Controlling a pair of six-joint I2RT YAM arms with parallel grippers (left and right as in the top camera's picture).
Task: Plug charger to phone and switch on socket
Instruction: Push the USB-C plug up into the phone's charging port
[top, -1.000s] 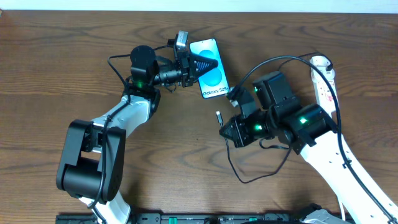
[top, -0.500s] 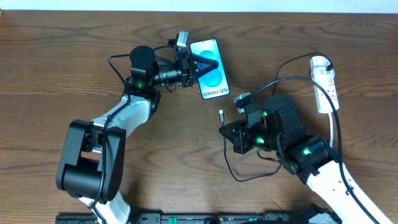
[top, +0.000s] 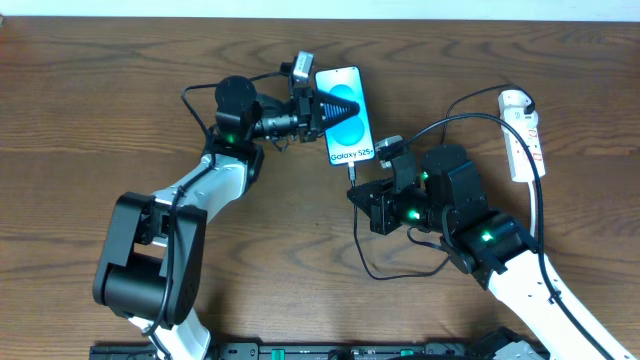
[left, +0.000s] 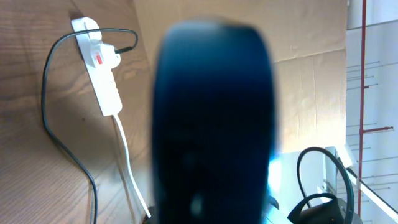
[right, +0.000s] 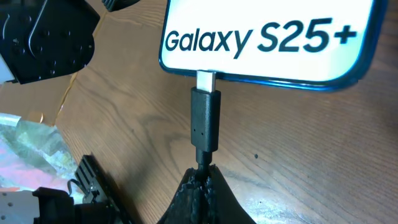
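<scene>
Against the frame-cropped phone (right: 261, 37), the charger (right: 204, 121) tip rests.

a dark brown wood-grain table (top: 120, 90) spreads beneath and all round the left end effector (top: 335, 105). beyond it, past the table's far edge, stands a tan cardboard-like panel (left: 311, 74) with a seam, and right of that a pale bright surface (left: 373, 93) crossed by thin red lines.

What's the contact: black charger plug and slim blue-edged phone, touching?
Touching. Right wrist view: metal tip of the black charger plug meets the slim blue-edged phone edge, no gap.
</scene>
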